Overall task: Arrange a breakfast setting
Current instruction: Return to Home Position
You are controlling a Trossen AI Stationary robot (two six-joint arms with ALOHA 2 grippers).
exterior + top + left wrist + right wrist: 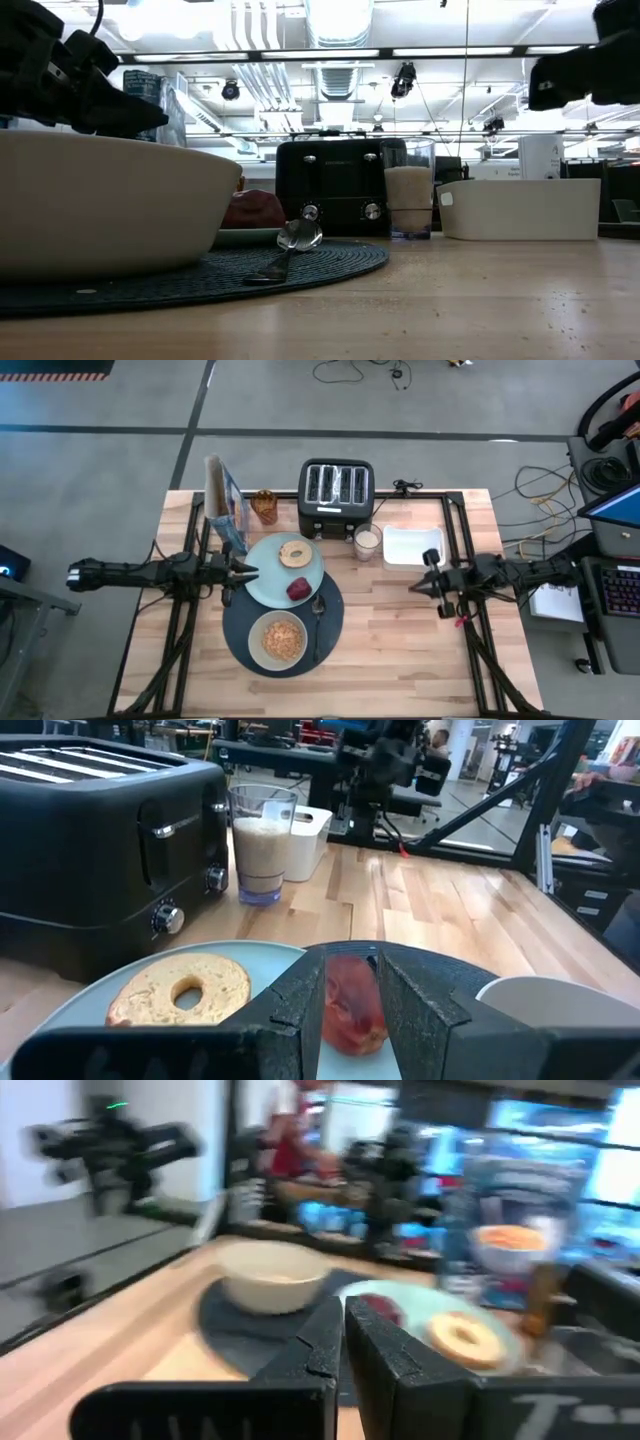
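A round dark-blue placemat (pixel 330 610) holds a beige bowl (pixel 277 638) of cereal and a metal spoon (pixel 318 622). A pale mint plate (pixel 262 575) overlaps its far edge and carries a bagel (pixel 295 553) and a small dark-red fruit (pixel 298 590). The milk glass (pixel 366 543) stands right of the plate. My left gripper (pixel 246 572) is mostly shut and empty, hovering at the plate's left rim; in the left wrist view (pixel 350 982) the fruit (pixel 350 1005) shows beyond its fingers. My right gripper (pixel 415 588) is shut and empty, right of the placemat.
A black four-slot toaster (pixel 336 497) stands behind the plate, with a white tray (pixel 412 546) to its right. A cereal box (pixel 225 505) and an amber glass (pixel 264 507) stand at the far left. Bare wood lies along the near edge (pixel 400 670).
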